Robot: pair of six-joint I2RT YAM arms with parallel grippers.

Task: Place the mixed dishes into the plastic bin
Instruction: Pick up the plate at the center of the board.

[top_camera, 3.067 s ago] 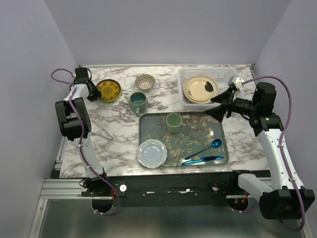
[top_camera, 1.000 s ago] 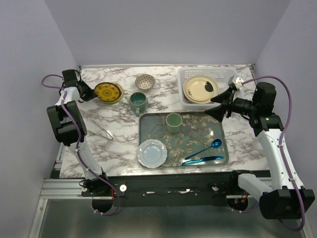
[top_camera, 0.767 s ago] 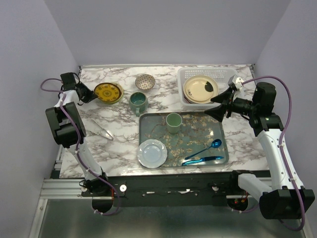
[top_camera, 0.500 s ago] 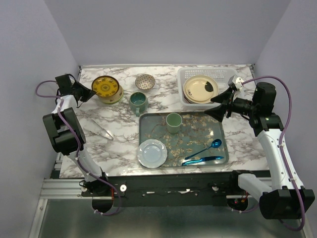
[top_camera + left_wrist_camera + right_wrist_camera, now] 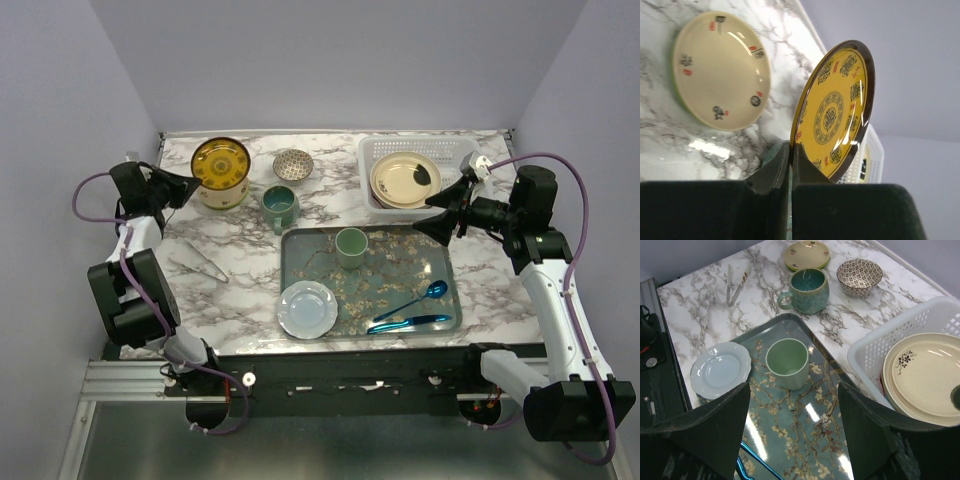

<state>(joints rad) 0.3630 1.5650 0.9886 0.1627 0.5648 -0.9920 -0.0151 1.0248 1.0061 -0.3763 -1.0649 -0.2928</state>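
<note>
My left gripper [image 5: 187, 186] [image 5: 791, 146] is shut on the rim of an amber-yellow plate [image 5: 221, 162] [image 5: 835, 112] and holds it lifted and tilted on edge at the table's back left. Under it a cream plate with a lime-green rim [image 5: 224, 198] [image 5: 720, 70] lies on the marble. The speckled bowl [image 5: 292, 164] [image 5: 859, 276] and dark teal mug [image 5: 279, 205] [image 5: 809, 290] stand to its right. The white lattice bin [image 5: 375, 150] [image 5: 865, 352] at the back right holds a cream plate [image 5: 405, 180] [image 5: 927, 375] on top of others. My right gripper [image 5: 440, 215] [image 5: 792, 385] is open and empty in front of the bin.
A grey floral tray [image 5: 420, 262] at the centre front holds a green cup [image 5: 351, 247], a pale blue plate [image 5: 307, 309], a blue spoon and a blue knife [image 5: 410, 305]. Metal tongs [image 5: 200, 265] lie on the marble at the left. Walls enclose the table on three sides.
My left gripper has lifted the yellow plate off the cream plate and tipped it up on edge, the wrist swinging out to the left. The right arm has not moved.
</note>
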